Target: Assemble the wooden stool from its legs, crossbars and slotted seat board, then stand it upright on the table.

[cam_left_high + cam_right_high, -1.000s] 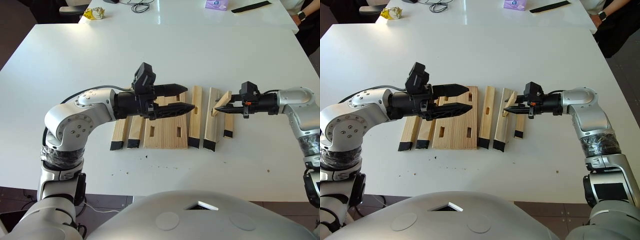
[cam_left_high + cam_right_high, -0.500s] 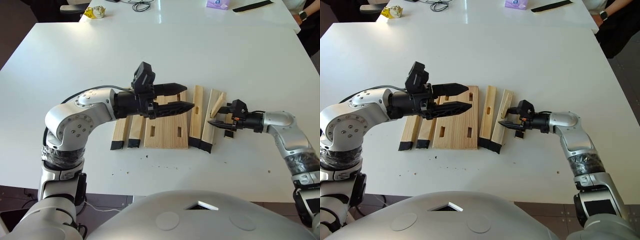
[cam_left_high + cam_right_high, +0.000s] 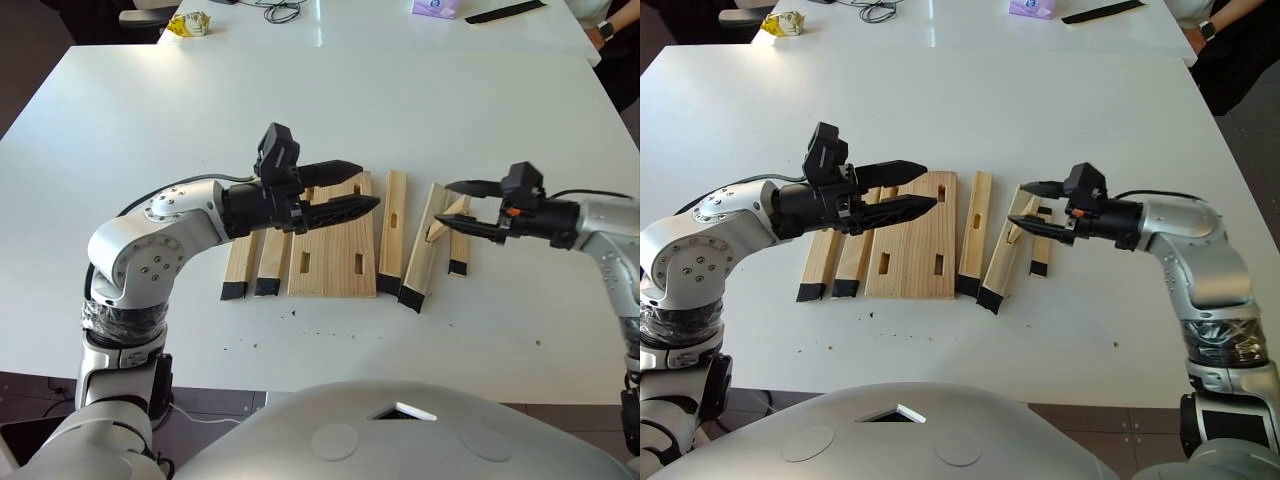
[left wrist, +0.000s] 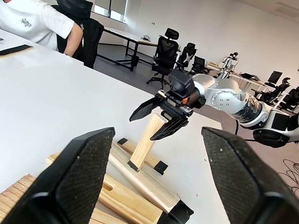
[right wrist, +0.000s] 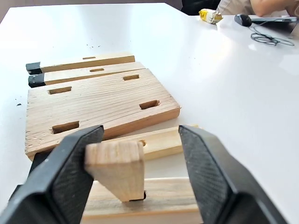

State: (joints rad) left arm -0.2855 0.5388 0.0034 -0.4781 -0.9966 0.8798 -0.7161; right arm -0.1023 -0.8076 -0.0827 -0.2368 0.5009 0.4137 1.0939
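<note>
My right gripper (image 3: 446, 207) is open, its two fingers set either side of the raised end of a short crossbar (image 3: 445, 216). The crossbar is propped at a tilt. Its lower end rests on a slotted leg (image 3: 422, 255) that lies flat on the table (image 3: 150, 110), and its long axis runs roughly from 1 o'clock down to 7 o'clock as I look over the work. My right fingers point toward 9 o'clock, so they cross that axis and the wood sits right in the gap. One pad (image 5: 65, 172) looks very close to the wood, perhaps touching, but I cannot be sure from the wrist view.

My left gripper (image 3: 350, 188) is also open and hangs above the far edge of the seat board (image 3: 330, 245), pointing toward 3 o'clock. The crossbar lies at 3 o'clock from it, well apart, with another leg (image 3: 391, 230) between them. My right arm is plainly the nearer one. I judge that the next move is to draw my open right gripper away from the raised end cleanly, or the bar may slip off its prop.
</note>
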